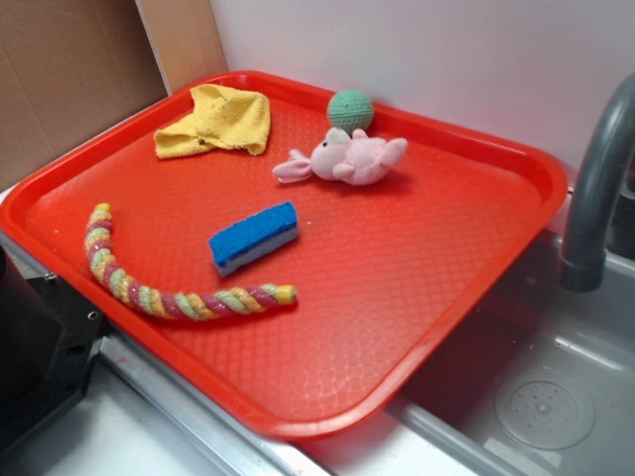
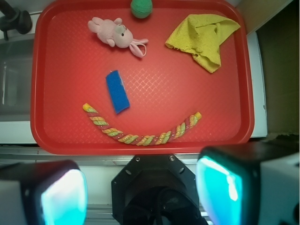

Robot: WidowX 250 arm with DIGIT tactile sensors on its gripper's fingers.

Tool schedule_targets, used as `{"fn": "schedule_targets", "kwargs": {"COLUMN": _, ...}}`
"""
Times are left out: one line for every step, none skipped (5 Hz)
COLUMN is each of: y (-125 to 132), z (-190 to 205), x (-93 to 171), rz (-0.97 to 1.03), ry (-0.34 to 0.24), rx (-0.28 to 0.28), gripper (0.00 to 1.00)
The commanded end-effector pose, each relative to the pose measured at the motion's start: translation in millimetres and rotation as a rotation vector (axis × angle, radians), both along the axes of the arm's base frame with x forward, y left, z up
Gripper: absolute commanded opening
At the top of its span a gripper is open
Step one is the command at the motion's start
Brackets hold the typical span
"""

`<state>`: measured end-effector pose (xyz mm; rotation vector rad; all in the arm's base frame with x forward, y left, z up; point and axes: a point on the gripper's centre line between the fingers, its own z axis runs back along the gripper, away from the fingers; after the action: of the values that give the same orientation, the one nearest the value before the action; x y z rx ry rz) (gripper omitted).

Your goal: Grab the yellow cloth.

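The yellow cloth (image 1: 216,121) (image 2: 201,35) lies crumpled in a far corner of the red tray (image 1: 397,258) (image 2: 187,93); in the wrist view it is at the upper right. My gripper (image 2: 140,192) hovers high above the tray's near edge, over the robot's black base (image 2: 154,183). Its two cyan pads (image 2: 63,199) are wide apart with nothing between them, so it is open and far from the cloth. The exterior view does not show the gripper.
On the tray also lie a blue sponge (image 1: 254,236) (image 2: 117,91), a braided yellow-pink-green rope (image 1: 169,293) (image 2: 140,136), a pink plush animal (image 1: 347,159) (image 2: 117,33) and a green ball (image 1: 350,109) (image 2: 141,8). A grey faucet (image 1: 595,188) and a sink (image 1: 536,397) are beside the tray.
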<state>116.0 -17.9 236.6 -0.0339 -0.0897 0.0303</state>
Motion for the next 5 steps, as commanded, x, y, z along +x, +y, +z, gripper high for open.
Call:
{"fn": "schedule_targets", "kwargs": {"y": 0, "z": 0, "x": 0, "rz": 0.000, "ry": 0.000, "rx": 0.000, "gripper": 1.00}}
{"fn": "schedule_targets", "kwargs": {"y": 46, "z": -33, "x": 24, "rz": 0.145, "ry": 0.067, "rx": 0.024, "gripper": 1.00}}
{"fn": "schedule_targets", "kwargs": {"y": 73, "z": -47, "x": 41, "rz": 0.250, "ry": 0.031, "rx": 0.029, "gripper": 1.00}}
{"fn": "schedule_targets", "kwargs": {"y": 96, "z": -66, "x": 66, "rz": 0.452, "ry": -0.054, "rx": 0.067, "gripper": 1.00}}
{"fn": "schedule_targets", "kwargs": {"y": 114, "z": -84, "x": 83, "rz": 0.584, "ry": -0.074, "rx": 0.159, "gripper": 1.00}}
